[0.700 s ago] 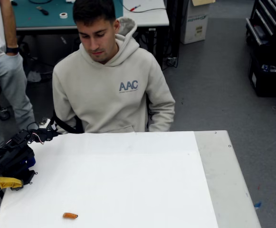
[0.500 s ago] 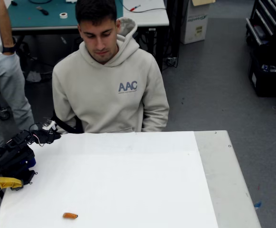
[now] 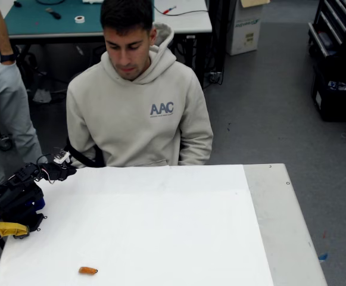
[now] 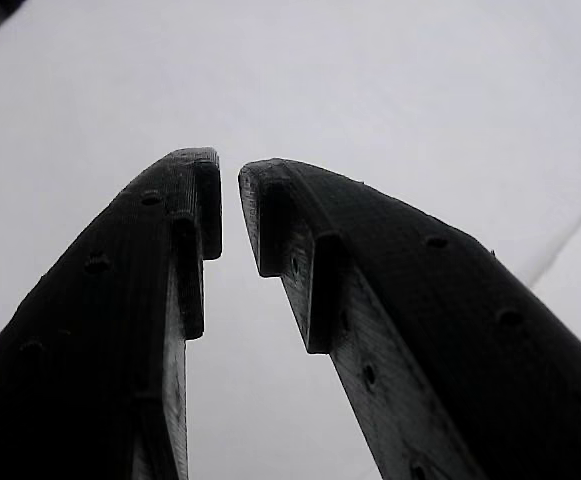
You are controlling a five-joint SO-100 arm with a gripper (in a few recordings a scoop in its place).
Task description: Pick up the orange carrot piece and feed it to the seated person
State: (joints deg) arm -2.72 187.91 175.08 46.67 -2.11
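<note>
In the wrist view the gripper (image 4: 230, 205) has its two black fingers (image 4: 370, 290) drawn close, tips almost meeting with a thin gap between them and nothing held; beneath them lies plain white table surface (image 4: 420, 90). The fixed view shows what that close look cannot: the gripper (image 3: 70, 171) sits at the far left corner of the table (image 3: 161, 220), at the end of a folded black arm (image 3: 15, 193) mounted off the left edge. One yellow clamp handle (image 3: 3, 229) sits just below the arm's base. One orange carrot piece (image 3: 88, 270) lies on the near left part of the table, well apart from the gripper. One seated person (image 3: 138, 110) sits at the far edge, head bowed toward the table. A second person (image 3: 3, 89) in grey stands at the far left, partly cut off.
</note>
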